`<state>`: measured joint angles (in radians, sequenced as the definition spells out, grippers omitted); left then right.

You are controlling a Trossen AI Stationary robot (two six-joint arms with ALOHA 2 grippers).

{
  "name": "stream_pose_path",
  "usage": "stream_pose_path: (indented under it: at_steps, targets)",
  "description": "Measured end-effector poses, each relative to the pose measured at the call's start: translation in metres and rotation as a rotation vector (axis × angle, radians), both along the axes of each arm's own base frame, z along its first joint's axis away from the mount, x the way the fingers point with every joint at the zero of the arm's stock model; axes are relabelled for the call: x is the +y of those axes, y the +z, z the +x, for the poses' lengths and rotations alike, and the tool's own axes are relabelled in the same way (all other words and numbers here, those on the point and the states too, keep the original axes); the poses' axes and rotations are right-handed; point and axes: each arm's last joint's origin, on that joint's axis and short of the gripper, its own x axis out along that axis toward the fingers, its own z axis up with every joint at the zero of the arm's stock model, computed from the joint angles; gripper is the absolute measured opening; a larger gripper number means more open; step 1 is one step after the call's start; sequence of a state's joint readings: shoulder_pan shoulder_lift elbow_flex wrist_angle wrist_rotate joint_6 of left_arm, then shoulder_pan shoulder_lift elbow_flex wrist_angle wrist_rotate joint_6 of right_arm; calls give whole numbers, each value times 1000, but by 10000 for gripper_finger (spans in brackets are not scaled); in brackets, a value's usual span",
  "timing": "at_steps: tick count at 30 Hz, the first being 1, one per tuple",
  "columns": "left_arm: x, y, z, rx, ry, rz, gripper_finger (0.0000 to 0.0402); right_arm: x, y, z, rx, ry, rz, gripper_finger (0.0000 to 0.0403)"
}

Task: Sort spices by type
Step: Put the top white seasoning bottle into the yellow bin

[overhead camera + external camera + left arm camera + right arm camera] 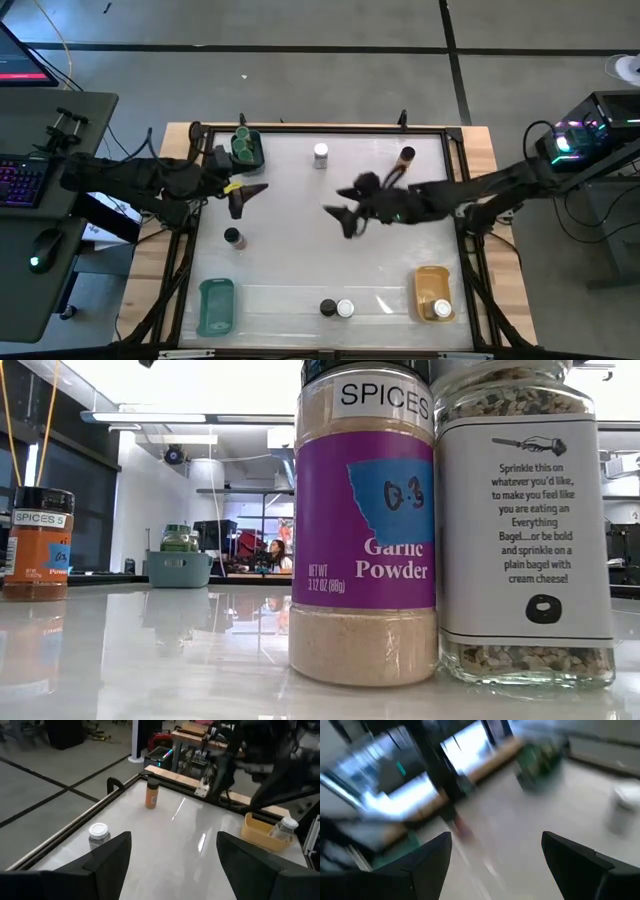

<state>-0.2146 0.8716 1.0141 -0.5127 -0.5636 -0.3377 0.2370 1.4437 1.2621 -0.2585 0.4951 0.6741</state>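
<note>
Small spice jars stand on the white table. In the high view green-lidded jars [243, 143] sit in the far-left teal tray [256, 158]. A white-lidded jar [320, 155] and an orange jar with a dark lid [405, 157] stand near the far edge, and a black-lidded jar [233, 238] stands at the left. A black-lidded jar [327, 308] and a white-lidded jar [345, 308] stand at the near edge, the pair that fills the low view [365, 520]. Another white-lidded jar [441, 309] is in the yellow tray [428, 277]. My left gripper [245, 195] hovers open beside the far-left tray. My right gripper [350, 215] is open over the table's middle.
A second teal tray [215, 305] lies at the near left corner. A dark raised frame [330, 130] borders the table. The left wrist view shows the white-lidded jar [99, 834], the orange jar [151, 795] and the yellow tray [260, 831]. Bare surface lies between the grippers.
</note>
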Motion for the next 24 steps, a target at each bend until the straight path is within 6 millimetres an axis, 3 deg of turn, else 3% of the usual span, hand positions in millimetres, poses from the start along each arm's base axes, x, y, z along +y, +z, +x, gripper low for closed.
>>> stream_pose_path:
  at_steps: [5,13,19,24]
  targets:
    - [-3,-9,8,77,-57,0,278,-13,3,20,-122,64,4,304]
    - [-6,-24,21,213,-89,53,278,-34,-4,29,-164,-101,153,304]
    - [5,-30,45,227,-31,148,278,-79,-26,44,-116,-247,169,304]
    - [24,-35,65,200,62,135,278,-133,-49,68,88,-307,109,304]
